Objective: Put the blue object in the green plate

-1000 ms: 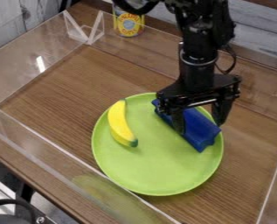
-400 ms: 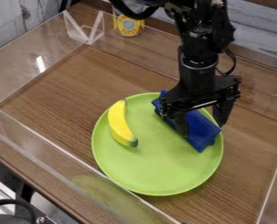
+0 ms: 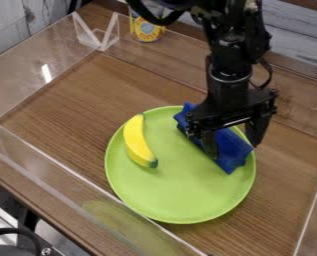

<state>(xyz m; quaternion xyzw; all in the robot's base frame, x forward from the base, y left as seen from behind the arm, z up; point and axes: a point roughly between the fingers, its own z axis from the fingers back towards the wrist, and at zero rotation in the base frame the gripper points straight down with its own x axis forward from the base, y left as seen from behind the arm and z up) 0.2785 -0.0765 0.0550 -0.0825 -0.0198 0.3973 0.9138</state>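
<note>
- We see the gripper (image 3: 225, 122) covering part of the blue block (image 3: 233, 151); its full outline is hidden from us;
- we find the arm (image 3: 230, 50) cut off by the top edge;
- we cannot read the print on the yellow can (image 3: 149, 27); it is too small for us.

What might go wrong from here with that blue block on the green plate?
The blue block already lies on the green plate, near its rim, with the open tool right over it. Lifting away, a finger might catch the block and drag it off the edge. If the tool swings sideways while low, it may bump the plate and jostle the banana.
</note>
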